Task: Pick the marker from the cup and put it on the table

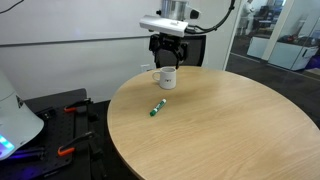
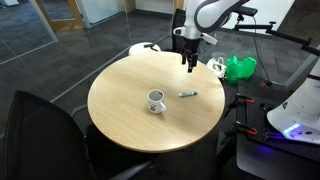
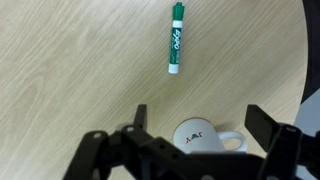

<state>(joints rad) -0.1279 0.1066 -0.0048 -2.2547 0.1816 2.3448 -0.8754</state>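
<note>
The marker (image 3: 176,38) is seen lying flat on the surface (image 1: 220,120), near the cup (image 3: 200,137) but apart from it. The claw (image 3: 198,115) is held wide open and empty above the cup. The placing is judged done, and only a clear withdrawal is called for.

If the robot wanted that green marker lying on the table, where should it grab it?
Probably mid-barrel, coming straight down from above: the marker lies flat on the table, so its slim width can be pinched from both sides.
</note>
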